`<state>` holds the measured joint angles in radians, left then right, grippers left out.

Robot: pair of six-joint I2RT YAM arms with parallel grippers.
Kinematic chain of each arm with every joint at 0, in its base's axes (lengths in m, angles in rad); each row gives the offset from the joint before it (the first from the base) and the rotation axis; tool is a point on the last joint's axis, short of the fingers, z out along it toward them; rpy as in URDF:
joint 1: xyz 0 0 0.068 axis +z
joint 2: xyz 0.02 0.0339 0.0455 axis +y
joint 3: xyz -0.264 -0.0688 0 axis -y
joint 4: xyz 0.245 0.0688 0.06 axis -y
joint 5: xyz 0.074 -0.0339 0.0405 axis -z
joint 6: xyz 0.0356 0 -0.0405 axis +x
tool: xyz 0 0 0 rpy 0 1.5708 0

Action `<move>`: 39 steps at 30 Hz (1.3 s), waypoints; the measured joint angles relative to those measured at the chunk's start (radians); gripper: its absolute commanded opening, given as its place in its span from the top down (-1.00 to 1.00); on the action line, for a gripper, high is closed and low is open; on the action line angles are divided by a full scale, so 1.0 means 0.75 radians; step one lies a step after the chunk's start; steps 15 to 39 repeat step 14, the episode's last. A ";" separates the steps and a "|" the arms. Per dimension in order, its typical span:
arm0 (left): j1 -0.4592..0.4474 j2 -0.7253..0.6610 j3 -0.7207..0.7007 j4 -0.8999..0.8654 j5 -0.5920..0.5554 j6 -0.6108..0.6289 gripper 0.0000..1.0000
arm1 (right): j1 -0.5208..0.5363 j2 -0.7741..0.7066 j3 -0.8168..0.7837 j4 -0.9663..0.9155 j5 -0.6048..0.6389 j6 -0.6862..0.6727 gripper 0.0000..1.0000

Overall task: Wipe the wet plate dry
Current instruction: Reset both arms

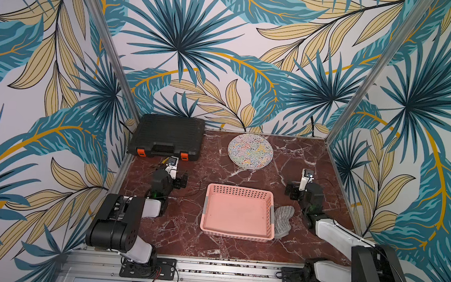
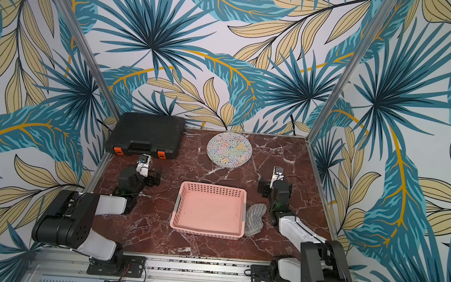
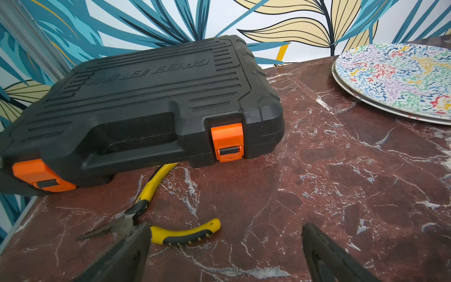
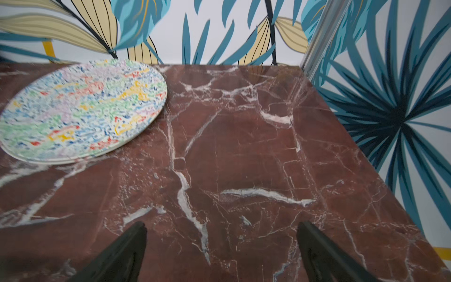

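Soft, even, bright light fills both top views. The basket [image 1: 239, 193] throws only a thin shadow at its 6 o'clock side. Wide-angle distortion makes the frame posts [image 1: 361, 83] lean outward. The right wrist view is blurry, smearing the plate [image 4: 80, 112]. The left wrist view shows the toolbox [image 3: 146, 97] sharply.

The round plate [image 1: 250, 151], covered in multicoloured squiggles, lies flat near the far edge of the red marble table [image 1: 181, 232], well apart from the crumpled grey cloth [image 1: 283, 220] lying against the pink basket [image 1: 238, 192].
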<state>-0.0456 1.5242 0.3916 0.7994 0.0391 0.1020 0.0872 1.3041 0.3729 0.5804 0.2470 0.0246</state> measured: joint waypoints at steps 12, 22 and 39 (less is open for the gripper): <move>-0.001 0.000 0.000 0.008 -0.003 -0.007 -1.00 | -0.032 0.290 0.015 0.377 -0.071 -0.034 -0.99; 0.000 0.000 0.000 0.008 -0.003 -0.007 -1.00 | -0.032 0.290 0.016 0.387 -0.074 -0.034 -0.99; 0.000 0.000 0.000 0.008 -0.003 -0.007 -1.00 | -0.032 0.290 0.016 0.387 -0.074 -0.034 -0.99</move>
